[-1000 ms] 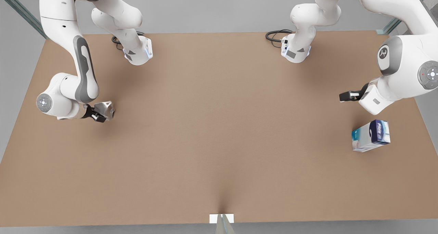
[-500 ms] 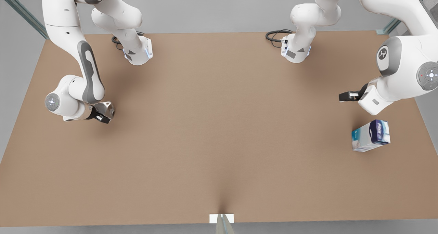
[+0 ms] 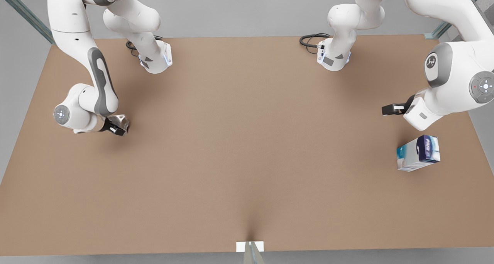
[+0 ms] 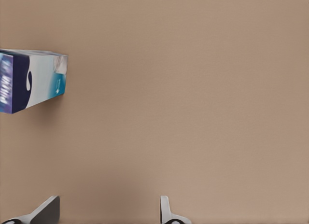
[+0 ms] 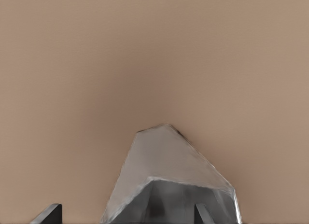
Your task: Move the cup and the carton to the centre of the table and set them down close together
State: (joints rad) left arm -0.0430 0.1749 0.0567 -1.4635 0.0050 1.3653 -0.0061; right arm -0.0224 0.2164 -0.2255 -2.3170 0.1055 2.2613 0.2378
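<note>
Hovering over the table [image 3: 247, 148], I see a plain matte brown top with a small white tab [image 3: 250, 246] at the middle of its near edge and the two arm bases [image 3: 156, 59] bolted along its far edge, black cables [image 3: 310, 40] coiled beside them; nothing lies on the wide middle between the two things I am after.

My right gripper [image 3: 117, 127] sits low near the table's edge at the front view's left; its fingers [image 5: 48, 213] stand on either side of one wall of the cup [image 5: 169, 180], but I cannot tell whether they press it; the cup is silver-grey, shiny and faceted, tapering away from my wrist, with a soft shadow on the wood past it; in the front view the cup [image 3: 119, 121] peeks out beside the dark fingertips.

My left gripper [image 3: 391, 109] hangs near the edge at the front view's right, its fingers [image 4: 46, 212] spread apart with bare table between them, gripping nothing; the carton [image 3: 418, 153] lies just beside it toward the near edge, not touched; it is a small rectangular box lying on its side, white and light blue with teal marks and a dark navy-purple end; that end carries pale lettering, too blurred for me to read.
</note>
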